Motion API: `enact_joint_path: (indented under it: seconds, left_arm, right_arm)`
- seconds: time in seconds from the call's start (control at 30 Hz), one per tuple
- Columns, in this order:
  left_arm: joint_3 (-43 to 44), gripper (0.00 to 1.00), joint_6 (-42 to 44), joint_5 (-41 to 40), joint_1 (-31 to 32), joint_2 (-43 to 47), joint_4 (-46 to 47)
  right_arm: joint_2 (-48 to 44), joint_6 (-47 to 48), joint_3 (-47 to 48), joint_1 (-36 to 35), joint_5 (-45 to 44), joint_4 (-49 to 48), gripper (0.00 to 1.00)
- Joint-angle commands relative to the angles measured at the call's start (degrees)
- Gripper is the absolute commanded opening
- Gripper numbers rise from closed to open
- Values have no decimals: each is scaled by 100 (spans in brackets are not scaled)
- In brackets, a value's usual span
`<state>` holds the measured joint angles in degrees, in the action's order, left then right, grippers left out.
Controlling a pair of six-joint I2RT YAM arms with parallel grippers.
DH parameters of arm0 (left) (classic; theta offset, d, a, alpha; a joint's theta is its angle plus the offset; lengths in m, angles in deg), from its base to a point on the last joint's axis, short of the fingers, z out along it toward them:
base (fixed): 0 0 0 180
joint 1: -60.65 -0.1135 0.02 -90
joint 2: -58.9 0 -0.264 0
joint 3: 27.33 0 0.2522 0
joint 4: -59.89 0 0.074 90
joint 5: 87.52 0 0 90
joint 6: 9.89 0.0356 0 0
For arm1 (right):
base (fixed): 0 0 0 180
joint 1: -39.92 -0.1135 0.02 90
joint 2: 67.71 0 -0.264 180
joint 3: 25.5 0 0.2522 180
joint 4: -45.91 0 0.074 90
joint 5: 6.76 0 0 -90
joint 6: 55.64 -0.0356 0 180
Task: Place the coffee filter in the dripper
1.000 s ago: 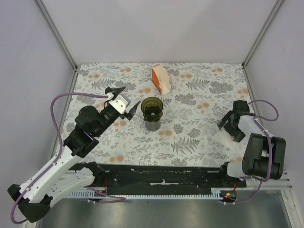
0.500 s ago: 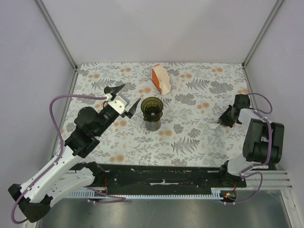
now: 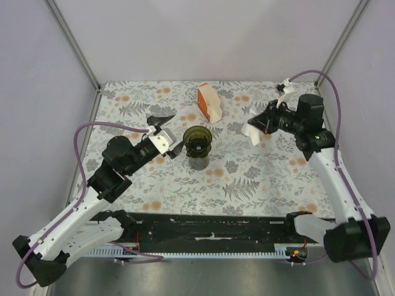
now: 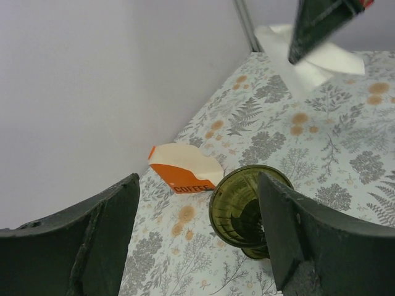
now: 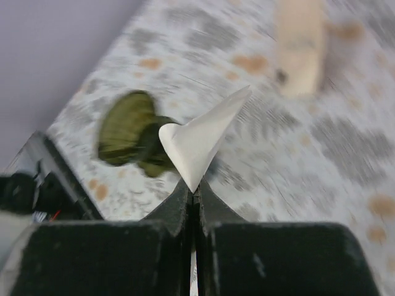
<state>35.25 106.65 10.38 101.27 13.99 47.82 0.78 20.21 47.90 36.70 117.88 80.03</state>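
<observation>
Hanging above the table, the thin white fan-shaped paper coffee filter [image 5: 200, 139] is pinched at one narrow corner by the right gripper [image 5: 193, 196]. The two dark fingers [image 5: 170, 213] are clenched flat against each other on the paper. The rest of the fan stands out free beyond the fingertips, probably so that it can be lowered point-first without crumpling.

The small dark green ribbed funnel dripper [image 3: 197, 140], on its grey cup base, stands upright ahead of these fingertips and to their left, well apart from the filter. The filter is therefore not yet in place, and the carry across looks like the step in hand.

The left gripper [image 3: 168, 134] waits well above the dripper's height, off to its left, with its fingers [image 4: 92, 240] spread wide and grasping nothing. In its wrist view the funnel sits just beyond the gap, close to the right-hand finger. That finger does not touch the base. This pose seems too high to steady the dripper.

An orange-and-cream wedge-shaped pack [image 4: 185, 172], marked COFFEE, lies farther beyond the left fingertips on the fern-and-flower patterned tablecloth [image 3: 259, 179], untouched.
</observation>
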Motion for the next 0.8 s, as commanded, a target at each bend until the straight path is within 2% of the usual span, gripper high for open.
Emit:
enact_joint_path:
  seconds: [0.0,0.07,0.13,0.23,0.37,0.5,0.6,0.77]
  left_arm:
    - [110,82,448,835,-19,-62,-37]
    - [259,82,605,1142,-19,-141,-143]
    - [373,84,1139,1676,-19,-168,-554]
    - [601,86,1582,2066,-10,-264,-635]
    - [1172,90,741,2197,-10,-571,-731]
    - [1893,88,-236,2601,-10,-896,-1696]
    - [2437,85,-483,2682,-54,-1090,-2260]
    - [3860,86,-1404,3208,-89,-1730,-3121]
  right_arm:
    - [-950,721,496,-871,1975,-1187,0]
    - [-1249,546,374,-1100,2275,-1988,0]
    - [-1382,388,294,-1259,2617,-2893,0]
    - [-1321,290,574,-1452,3153,-3406,0]
    - [-1049,491,1075,-1769,3733,-3364,0]
    - [-917,615,1383,-1831,3954,-3354,0]
    - [-872,677,1577,-1866,4007,-3284,0]
    - [-478,537,1902,-2076,4016,-3555,0]
